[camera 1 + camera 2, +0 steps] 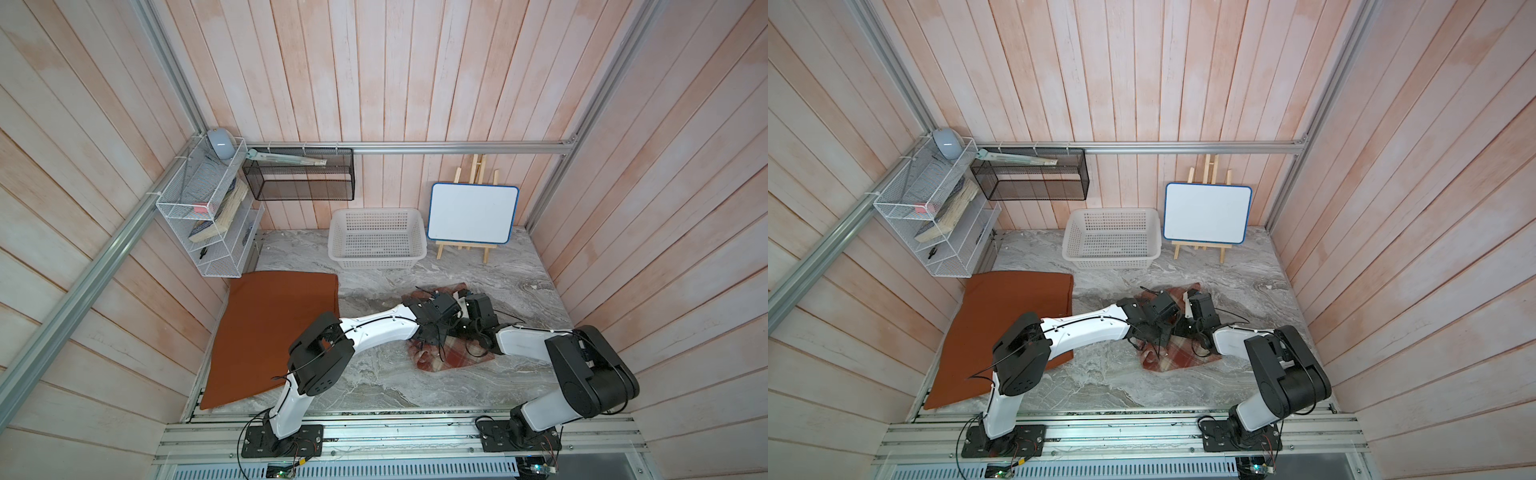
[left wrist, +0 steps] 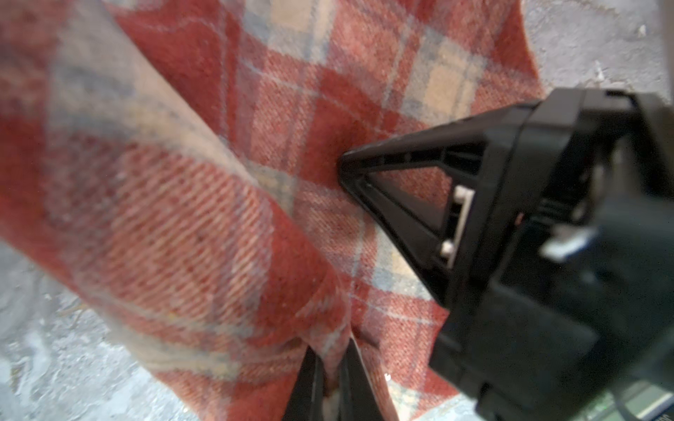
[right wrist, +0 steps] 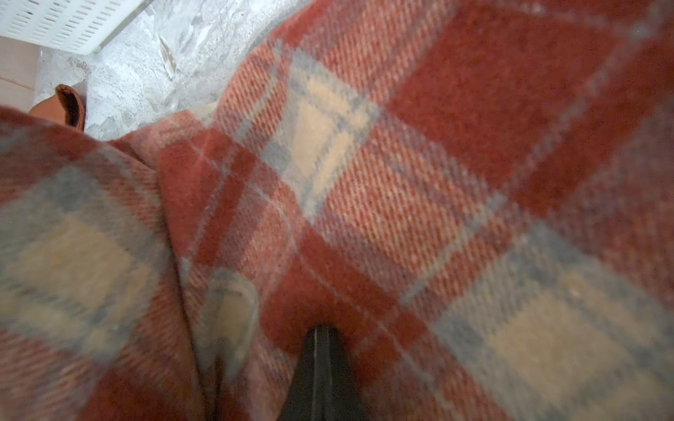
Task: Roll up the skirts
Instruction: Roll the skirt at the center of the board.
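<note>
The red-and-cream plaid skirt [image 1: 455,355] [image 1: 1183,353] lies crumpled at the table's middle right, under both wrists. One side of it is curled into a loose roll [image 2: 175,226]. My left gripper [image 2: 330,351] is shut on a pinched fold of this plaid cloth. My right gripper [image 3: 321,331] is shut with nothing between its fingers, and its tip [image 2: 344,164] presses down into the plaid. In both top views the fingertips are hidden under the wrists. The rust-orange skirt [image 1: 270,332] [image 1: 1000,320] lies spread flat at the left, its edge [image 3: 69,105] showing in the right wrist view.
A white perforated basket [image 1: 376,214] [image 1: 1113,212] stands at the back centre. A small whiteboard on a wooden easel [image 1: 473,214] is to its right. A white wire shelf [image 1: 203,216] and a black mesh shelf [image 1: 299,176] hang in the back left corner. Plank walls close in the grey marble table [image 1: 374,382].
</note>
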Action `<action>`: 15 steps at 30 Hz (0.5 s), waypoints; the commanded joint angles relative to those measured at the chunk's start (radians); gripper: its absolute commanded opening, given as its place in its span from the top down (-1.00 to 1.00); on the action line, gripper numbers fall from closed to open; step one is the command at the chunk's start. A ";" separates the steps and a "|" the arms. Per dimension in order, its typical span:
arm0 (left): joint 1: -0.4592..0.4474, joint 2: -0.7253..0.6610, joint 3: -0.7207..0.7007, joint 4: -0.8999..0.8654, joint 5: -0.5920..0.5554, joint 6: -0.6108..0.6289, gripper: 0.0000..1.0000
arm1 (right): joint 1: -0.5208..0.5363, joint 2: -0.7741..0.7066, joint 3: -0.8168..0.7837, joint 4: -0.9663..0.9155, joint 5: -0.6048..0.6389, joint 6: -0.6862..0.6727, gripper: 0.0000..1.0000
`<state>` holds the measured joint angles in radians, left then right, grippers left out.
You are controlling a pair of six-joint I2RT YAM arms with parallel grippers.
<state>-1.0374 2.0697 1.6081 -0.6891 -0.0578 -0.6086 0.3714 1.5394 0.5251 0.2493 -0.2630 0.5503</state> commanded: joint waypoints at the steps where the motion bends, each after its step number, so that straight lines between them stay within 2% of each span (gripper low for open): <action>1: -0.028 0.046 0.033 0.049 0.076 0.009 1.00 | 0.003 0.050 -0.031 -0.081 -0.001 0.003 1.00; 6: -0.035 0.066 0.013 0.069 0.042 0.000 0.89 | 0.002 0.015 -0.028 -0.099 -0.017 -0.004 1.00; 7: -0.035 0.053 -0.021 0.101 0.034 -0.001 0.75 | 0.001 -0.003 -0.027 -0.106 -0.016 -0.005 1.00; 10: -0.029 0.040 -0.081 0.141 0.025 -0.019 0.64 | -0.005 -0.067 -0.009 -0.152 -0.029 -0.018 1.00; 11: -0.026 0.038 -0.100 0.154 0.029 -0.024 0.52 | -0.010 -0.096 -0.001 -0.171 -0.034 -0.024 1.00; 15: -0.011 0.034 -0.165 0.207 0.058 -0.045 0.40 | -0.027 -0.220 0.035 -0.219 -0.074 -0.039 1.00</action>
<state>-1.0512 2.0792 1.5108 -0.4976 -0.0418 -0.6380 0.3546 1.3876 0.5251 0.1001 -0.2916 0.5304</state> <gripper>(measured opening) 0.293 0.046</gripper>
